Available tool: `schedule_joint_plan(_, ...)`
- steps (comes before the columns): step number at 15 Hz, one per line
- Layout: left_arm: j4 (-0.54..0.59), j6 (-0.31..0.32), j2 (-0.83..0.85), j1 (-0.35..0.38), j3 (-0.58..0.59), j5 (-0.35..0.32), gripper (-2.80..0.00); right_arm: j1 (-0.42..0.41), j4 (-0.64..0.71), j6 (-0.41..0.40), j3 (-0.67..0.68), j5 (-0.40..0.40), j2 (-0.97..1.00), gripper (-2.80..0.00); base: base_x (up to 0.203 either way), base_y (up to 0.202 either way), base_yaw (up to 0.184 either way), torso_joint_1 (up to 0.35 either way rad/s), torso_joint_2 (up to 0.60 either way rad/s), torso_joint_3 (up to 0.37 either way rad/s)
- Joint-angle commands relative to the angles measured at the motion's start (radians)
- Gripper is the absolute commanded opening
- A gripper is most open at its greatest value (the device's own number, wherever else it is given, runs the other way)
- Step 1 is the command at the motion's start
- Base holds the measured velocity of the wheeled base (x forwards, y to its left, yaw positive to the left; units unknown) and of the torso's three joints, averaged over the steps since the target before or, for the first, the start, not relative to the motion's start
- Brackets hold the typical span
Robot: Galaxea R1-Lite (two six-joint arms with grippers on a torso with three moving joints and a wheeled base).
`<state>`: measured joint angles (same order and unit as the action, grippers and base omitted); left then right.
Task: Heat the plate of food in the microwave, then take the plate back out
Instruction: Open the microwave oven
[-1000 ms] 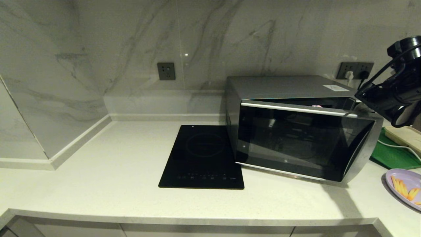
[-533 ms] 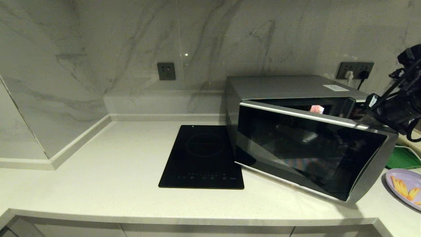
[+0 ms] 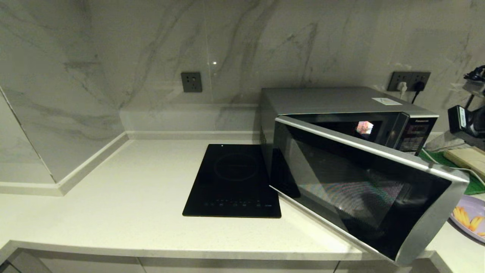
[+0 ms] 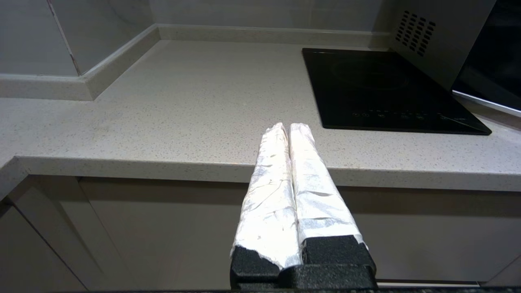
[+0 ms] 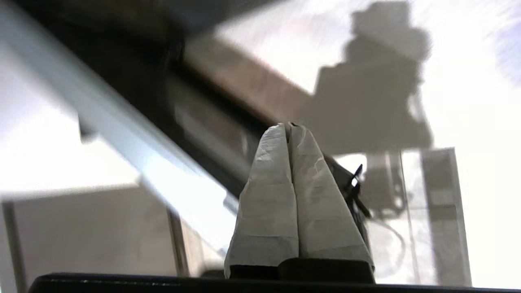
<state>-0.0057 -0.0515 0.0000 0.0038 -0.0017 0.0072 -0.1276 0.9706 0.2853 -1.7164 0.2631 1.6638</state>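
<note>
Microwave [image 3: 341,125] door [image 3: 363,189] stands swung partly open over the counter's [image 3: 132,197] front edge, presumably for loading the plate of food [image 3: 470,222] (right edge); right gripper [image 5: 290,128] pinched shut, holding nothing; left gripper [image 4: 288,128] likewise closed below the front edge.

Kitchen: marble-tiled walls, countertop [image 3: 113,197], cooktop [image 3: 233,182], microwave [image 3: 341,151].

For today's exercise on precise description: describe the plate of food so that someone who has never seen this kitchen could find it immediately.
Start at the silver-grey microwave on the pale counter, its dark glass door swung partly open. Past the door's free end, at the counter's far right, lies the plate of food. Unlike the green tray and cream dish behind it, it is round, lavender, and holds yellow-orange sticks.
</note>
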Motion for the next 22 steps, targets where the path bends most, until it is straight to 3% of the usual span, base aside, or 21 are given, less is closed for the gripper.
schedule_joint_plan(1, 0.000, -0.001, -0.001, -0.001, 0.000, 0.000, -2.80, 0.024, 0.077, -0.034, 0.005, 0.012, -0.033, -2.80, 0.000, 0.000, 0.000, 0.000, 0.00, 0.000)
schedule_joint_plan(3, 0.000, -0.001, 0.000, 0.001, 0.000, 0.000, -2.80, 0.071, 0.099, -0.038, 0.016, 0.013, -0.048, -2.80, 0.000, 0.000, 0.000, 0.000, 0.00, 0.000)
schedule_joint_plan(6, 0.000, -0.001, 0.000, 0.001, 0.000, 0.000, -2.80, 0.205, 0.144, -0.085, 0.033, 0.009, -0.076, -2.80, 0.000, 0.000, 0.000, 0.000, 0.00, 0.000)
schedule_joint_plan(11, 0.000, -0.001, 0.000, 0.001, 0.000, 0.000, -2.80, 0.418, 0.188, -0.091, 0.038, -0.004, -0.110, -2.80, 0.000, 0.000, 0.000, 0.000, 0.00, 0.000)
schedule_joint_plan(19, 0.000, -0.001, 0.000, 0.000, 0.000, 0.000, -2.80, 0.491, 0.186, -0.087, 0.095, -0.010, -0.106, -2.80, 0.000, 0.000, 0.000, 0.000, 0.00, 0.000)
schedule_joint_plan(22, 0.000, -0.001, 0.000, 0.001, 0.000, 0.000, -2.80, 0.569, 0.182, -0.086, 0.087, -0.014, -0.083, -2.80, 0.000, 0.000, 0.000, 0.000, 0.00, 0.000)
